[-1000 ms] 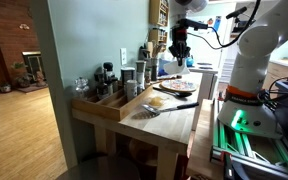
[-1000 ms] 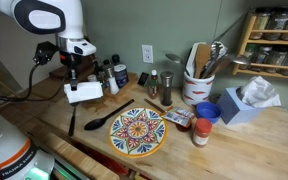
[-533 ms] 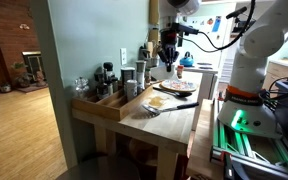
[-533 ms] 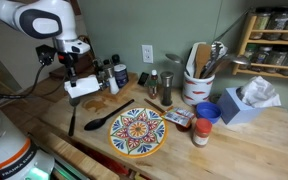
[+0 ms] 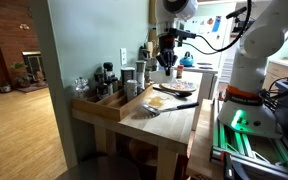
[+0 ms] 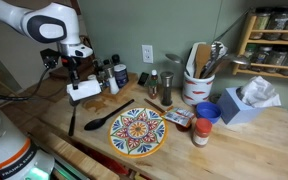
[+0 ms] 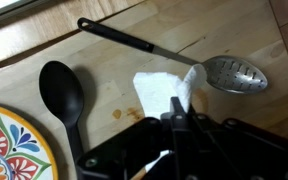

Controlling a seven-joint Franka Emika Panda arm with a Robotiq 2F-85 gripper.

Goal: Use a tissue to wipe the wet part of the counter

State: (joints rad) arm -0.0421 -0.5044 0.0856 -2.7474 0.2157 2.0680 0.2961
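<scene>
Wrist view: hand [image 7: 181,113] holds tissue [image 7: 158,90] over open counter [image 7: 229,35].

No readable text in any view. Bottles [image 6: 110,76] in the tray: labels too small to read. Red-lidded jar [image 6: 200,133]: label blurred. Tissue box [image 6: 240,106]: print not legible.

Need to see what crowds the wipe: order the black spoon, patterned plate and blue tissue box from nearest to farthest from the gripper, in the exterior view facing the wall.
1. Black spoon, just beside the gripper.
2. Patterned plate, toward the middle.
3. Blue tissue box, at the far end.
</scene>
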